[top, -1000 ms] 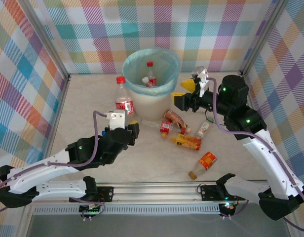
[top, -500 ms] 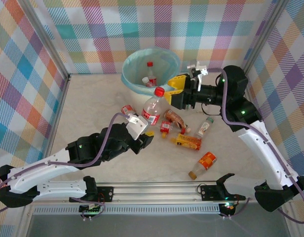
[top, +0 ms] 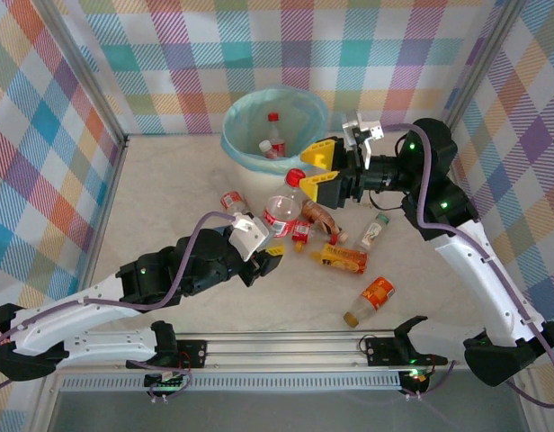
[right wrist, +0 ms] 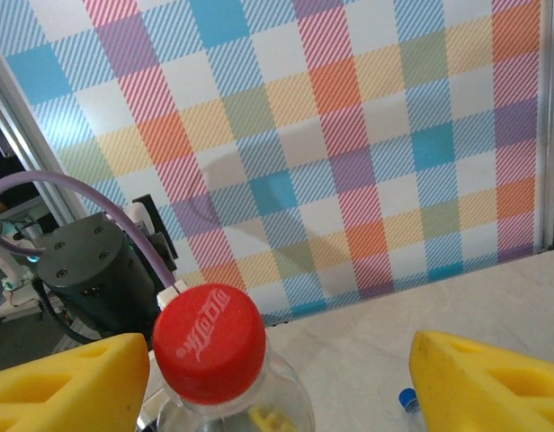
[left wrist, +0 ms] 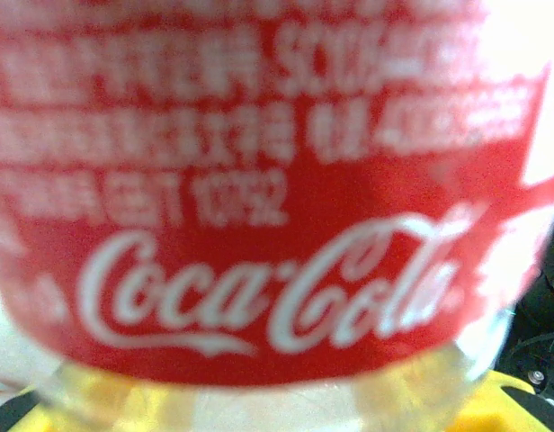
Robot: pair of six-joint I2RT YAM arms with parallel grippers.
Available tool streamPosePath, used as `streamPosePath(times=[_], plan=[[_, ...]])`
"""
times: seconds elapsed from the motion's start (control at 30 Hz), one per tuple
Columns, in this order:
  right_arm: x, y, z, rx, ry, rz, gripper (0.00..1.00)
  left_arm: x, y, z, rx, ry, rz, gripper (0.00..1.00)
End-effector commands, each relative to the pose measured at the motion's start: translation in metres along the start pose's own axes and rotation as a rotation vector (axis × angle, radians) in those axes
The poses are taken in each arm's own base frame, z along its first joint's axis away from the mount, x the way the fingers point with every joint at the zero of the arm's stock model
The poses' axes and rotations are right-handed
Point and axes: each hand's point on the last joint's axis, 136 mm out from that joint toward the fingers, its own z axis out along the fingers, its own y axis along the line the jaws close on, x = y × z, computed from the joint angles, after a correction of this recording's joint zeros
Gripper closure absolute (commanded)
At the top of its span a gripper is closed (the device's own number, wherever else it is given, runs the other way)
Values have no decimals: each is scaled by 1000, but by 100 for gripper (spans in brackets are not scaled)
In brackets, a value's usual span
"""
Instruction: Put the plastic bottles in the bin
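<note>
Bottle (top: 281,209): clear plastic w/ round red cap (right wrist: 209,337)

Three walls close in the scene: a back wall (top: 286,54) and two side walls (top: 43,135), all covered in a pastel plaid of blue, pink, orange, green and purple (diagonally hatched squares, seen up close from the right wrist). Slim metal posts (top: 84,74) mark the corners. The tabletop (top: 160,193) is pale beige with faint marbling, evenly lit. A silver rail (top: 286,346) runs along its near edge.
</note>
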Motion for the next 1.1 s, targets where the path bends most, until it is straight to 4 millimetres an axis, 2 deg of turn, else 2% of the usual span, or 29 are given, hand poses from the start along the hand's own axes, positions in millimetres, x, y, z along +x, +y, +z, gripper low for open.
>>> streamPosePath(times=[0.0, 0.17, 0.4, 0.57, 0.73, 0.87, 1.07], plan=[[-4, 9, 2, -51, -10, -18, 25, -5, -6, -6, 39, -32, 11, 56], [-6, 8, 5, -70, -4, 0, 32, -2, -11, -5, 62, -2, 19, 56], [0, 11, 12, -140, 32, 36, 35, -4, -19, 0, 99, 23, 21, 56], [3, 11, 14, -147, 53, 39, 43, -8, -19, 3, 93, 20, 18, 56], [4, 9, 15, -141, 64, 31, 57, -17, -9, -2, 53, -31, -6, 56], [4, 4, 17, -128, 67, 38, 50, -25, 0, -8, 23, -64, -39, 56], [7, -1, 21, -138, 74, 45, 49, -36, 4, -10, 12, -64, -66, 56]])
